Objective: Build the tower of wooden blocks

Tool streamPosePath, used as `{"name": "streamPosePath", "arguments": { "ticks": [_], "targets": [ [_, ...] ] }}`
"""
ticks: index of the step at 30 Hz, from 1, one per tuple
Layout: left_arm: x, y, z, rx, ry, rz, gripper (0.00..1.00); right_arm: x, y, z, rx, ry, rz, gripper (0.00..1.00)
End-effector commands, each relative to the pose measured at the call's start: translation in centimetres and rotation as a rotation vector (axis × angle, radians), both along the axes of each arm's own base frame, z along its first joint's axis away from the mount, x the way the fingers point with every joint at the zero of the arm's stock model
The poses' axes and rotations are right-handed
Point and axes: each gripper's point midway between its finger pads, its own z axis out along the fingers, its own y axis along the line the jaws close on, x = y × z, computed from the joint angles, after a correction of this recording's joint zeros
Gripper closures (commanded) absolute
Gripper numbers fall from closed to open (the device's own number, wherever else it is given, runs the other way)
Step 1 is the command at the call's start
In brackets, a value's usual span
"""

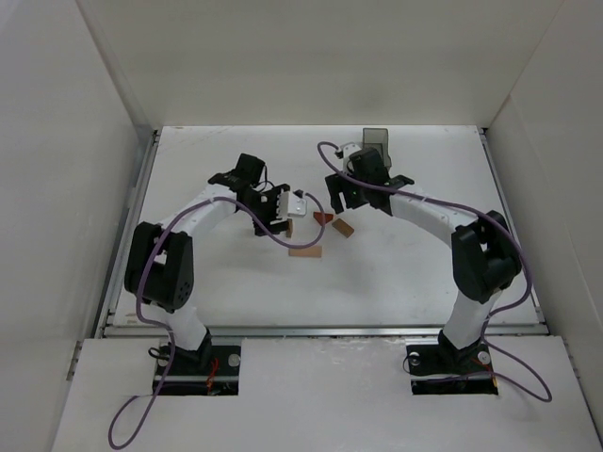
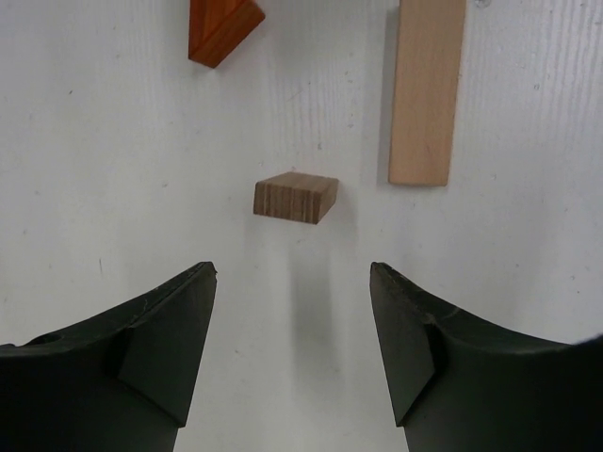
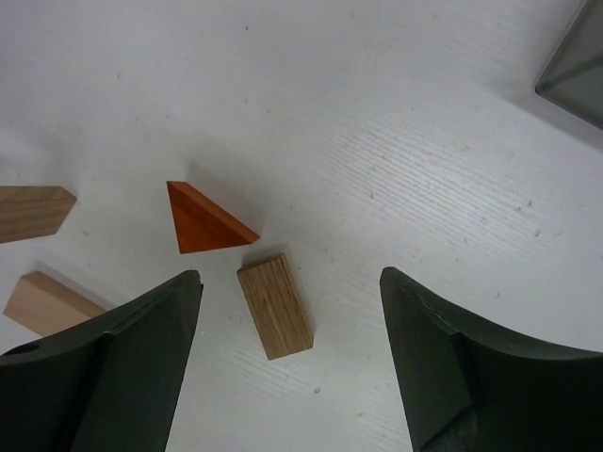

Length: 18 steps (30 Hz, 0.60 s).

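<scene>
The left claw is partly open and holds nothing. A small brown block lies flat on the white table, just above the gap between the two black fingers. A long pale block lies in the upper right of that view. The orange roof block pokes in at the top edge, left of the middle.

The right claw is wide open, and it holds nothing. A second brown block lies between its fingers, low in the picture. Its top corner is right by the orange roof block.

From above, all four blocks sit in the middle of the table, between the two claws. Each one lies on the table on its own.

The dark grey bin stands at the top of that view, behind the right arm. I cannot tell what is in it.
</scene>
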Motion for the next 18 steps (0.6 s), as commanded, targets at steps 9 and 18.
{"name": "streamPosePath", "arguments": {
  "ticks": [9, 18],
  "targets": [
    [-1.2, -3.3, -0.3, -0.032, 0.030, -0.164, 0.36, -0.5, -0.4, 0.3, 0.038, -0.002, -0.004, 0.18],
    [0.6, -4.0, -1.2, -0.037, 0.021, -0.081, 0.38, -0.7, -0.5, -0.1, 0.033, 0.006, -0.005, 0.18]
  ]
}}
